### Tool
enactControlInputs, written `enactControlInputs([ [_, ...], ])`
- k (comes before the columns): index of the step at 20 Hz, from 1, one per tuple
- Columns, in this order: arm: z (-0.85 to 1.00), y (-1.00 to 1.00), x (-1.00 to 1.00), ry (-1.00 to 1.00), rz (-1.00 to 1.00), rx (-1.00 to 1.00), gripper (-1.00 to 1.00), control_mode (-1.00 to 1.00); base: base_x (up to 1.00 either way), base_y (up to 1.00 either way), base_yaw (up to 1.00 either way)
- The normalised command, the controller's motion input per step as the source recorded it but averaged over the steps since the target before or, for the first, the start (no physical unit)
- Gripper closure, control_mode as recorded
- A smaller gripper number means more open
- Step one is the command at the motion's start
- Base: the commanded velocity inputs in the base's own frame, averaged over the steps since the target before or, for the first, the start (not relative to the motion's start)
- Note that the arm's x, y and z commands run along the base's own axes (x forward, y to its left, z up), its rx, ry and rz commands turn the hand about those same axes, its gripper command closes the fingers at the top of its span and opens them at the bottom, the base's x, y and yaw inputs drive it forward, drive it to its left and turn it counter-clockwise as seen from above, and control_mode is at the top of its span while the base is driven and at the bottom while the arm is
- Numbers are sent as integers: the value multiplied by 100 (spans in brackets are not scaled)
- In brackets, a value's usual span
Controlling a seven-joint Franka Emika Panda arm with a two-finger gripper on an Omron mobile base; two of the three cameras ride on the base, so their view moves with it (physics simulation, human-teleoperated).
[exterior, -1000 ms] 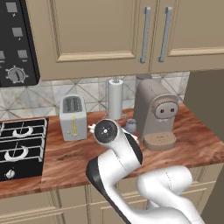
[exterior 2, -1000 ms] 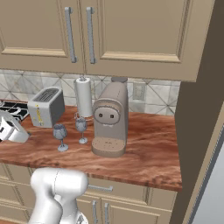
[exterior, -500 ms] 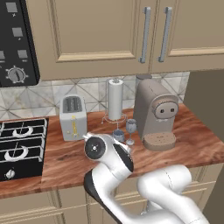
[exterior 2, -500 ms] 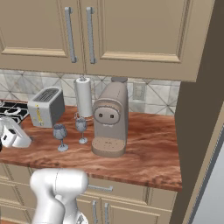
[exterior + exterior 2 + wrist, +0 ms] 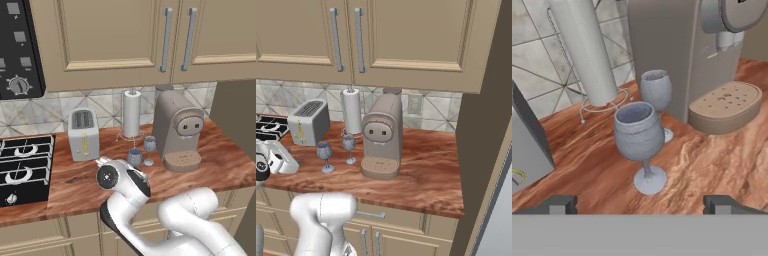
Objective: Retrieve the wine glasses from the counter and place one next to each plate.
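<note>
Two wine glasses stand upright on the wooden counter [image 5: 426, 165], and I see them close together but not touching. The nearer glass [image 5: 639, 142] is right in front of my claw [image 5: 640, 204], and the farther glass [image 5: 657, 97] is just behind it, beside the coffee machine [image 5: 382, 135]. The paper towel roll [image 5: 131, 114] rises behind both glasses, and the toaster [image 5: 83, 133] is to their left. My claw is spread fully wide and it holds nothing; its two tips sit apart from the nearer glass. From the right base view, the hand hangs low at the counter's left edge.
</note>
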Motion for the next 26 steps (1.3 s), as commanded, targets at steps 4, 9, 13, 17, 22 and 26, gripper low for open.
enactControlInputs([
  [4,-16,2,18,0,-3,-1,-100,-100,0,0,0],
  [9,-19,8,20,0,-4,-5,-100,-100,0,0,0],
  [13,-16,0,11,0,-8,-11,-100,-100,0,0,0],
  [17,-13,0,9,5,-6,-10,-100,-100,0,0,0],
  [22,-5,0,6,10,-5,-1,-100,-100,0,0,0],
  [26,-2,0,3,11,-4,-1,-100,-100,0,0,0],
])
